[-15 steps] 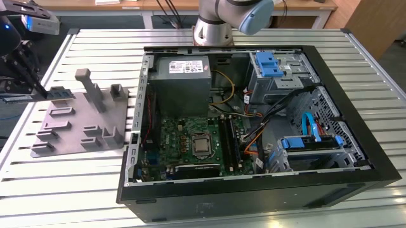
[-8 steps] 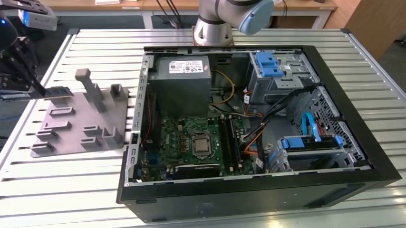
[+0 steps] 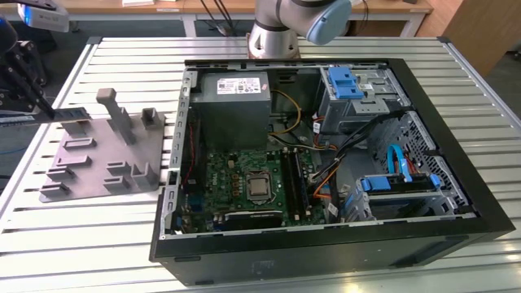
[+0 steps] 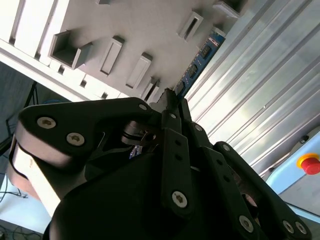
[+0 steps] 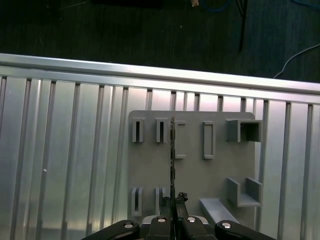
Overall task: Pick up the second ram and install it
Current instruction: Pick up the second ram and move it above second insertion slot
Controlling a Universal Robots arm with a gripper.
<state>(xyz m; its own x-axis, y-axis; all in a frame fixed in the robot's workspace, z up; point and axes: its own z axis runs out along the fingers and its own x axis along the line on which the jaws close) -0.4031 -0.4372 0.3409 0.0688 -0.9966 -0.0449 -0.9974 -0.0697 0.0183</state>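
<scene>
One thin blue-green circuit-board strip with black chips (image 4: pixel 199 63), pinched near its middle by the black metal gripper (image 5: pixel 174 201), above the grey plastic tray (image 5: pixel 195 180) under it; light, stiff, easy to crack, best held by edges.

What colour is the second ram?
The second ram is blue with black chips; clearest in second wrist view.

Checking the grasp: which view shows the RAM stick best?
Second wrist view: the RAM stick shows its blue-green face and black chips, with its middle in the gripper. The first wrist view has it edge-on, a thin line against the grey holder tray. The exterior view shows a small strip at its left.
</scene>
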